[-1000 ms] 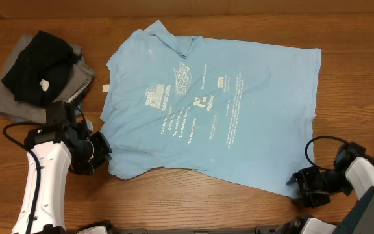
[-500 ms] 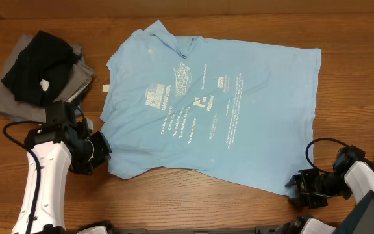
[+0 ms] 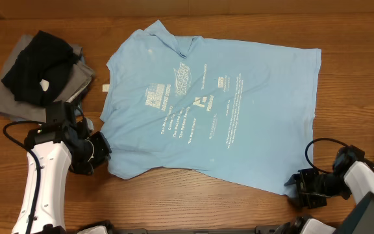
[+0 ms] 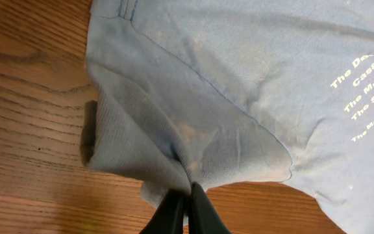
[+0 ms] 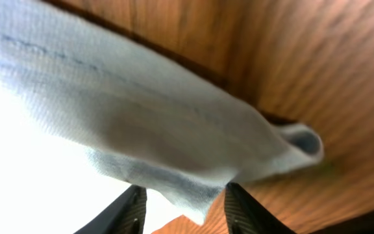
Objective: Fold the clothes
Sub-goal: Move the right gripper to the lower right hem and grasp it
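Note:
A large light blue T-shirt (image 3: 213,104) with white lettering lies spread flat on the wooden table. My left gripper (image 3: 101,151) is at its front left corner, shut on a pinch of the blue fabric (image 4: 174,149); the fingertips (image 4: 188,195) meet on the cloth. My right gripper (image 3: 299,188) is at the shirt's front right corner. Its fingers (image 5: 182,198) are open, with the blue hem (image 5: 174,143) lying between them.
A pile of black and grey garments (image 3: 39,71) sits at the back left of the table. A small white tag (image 3: 106,88) lies by the shirt's left sleeve. Bare wood (image 3: 193,201) runs along the front edge.
My right gripper has shifted slightly forward and left at the shirt's front right corner. The left arm and the shirt have not visibly moved.

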`<action>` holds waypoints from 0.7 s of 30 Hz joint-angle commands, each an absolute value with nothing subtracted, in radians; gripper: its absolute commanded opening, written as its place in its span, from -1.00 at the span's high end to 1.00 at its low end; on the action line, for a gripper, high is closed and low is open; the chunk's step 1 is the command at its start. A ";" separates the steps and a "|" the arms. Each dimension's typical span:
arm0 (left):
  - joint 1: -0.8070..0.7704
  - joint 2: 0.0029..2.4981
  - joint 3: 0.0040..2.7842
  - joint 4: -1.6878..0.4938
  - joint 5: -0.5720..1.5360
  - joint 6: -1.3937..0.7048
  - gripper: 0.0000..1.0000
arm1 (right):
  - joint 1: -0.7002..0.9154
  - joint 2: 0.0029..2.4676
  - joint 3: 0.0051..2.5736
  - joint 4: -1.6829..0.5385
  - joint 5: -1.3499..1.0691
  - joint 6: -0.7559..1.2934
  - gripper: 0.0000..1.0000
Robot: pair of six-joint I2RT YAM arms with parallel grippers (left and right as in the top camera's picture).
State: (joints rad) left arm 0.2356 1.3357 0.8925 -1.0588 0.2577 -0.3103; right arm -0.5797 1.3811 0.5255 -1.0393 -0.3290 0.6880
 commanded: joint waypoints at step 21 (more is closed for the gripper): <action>0.235 1.339 0.905 -1.042 0.252 -0.256 0.83 | -0.576 1.187 0.419 -1.032 -0.263 0.816 0.09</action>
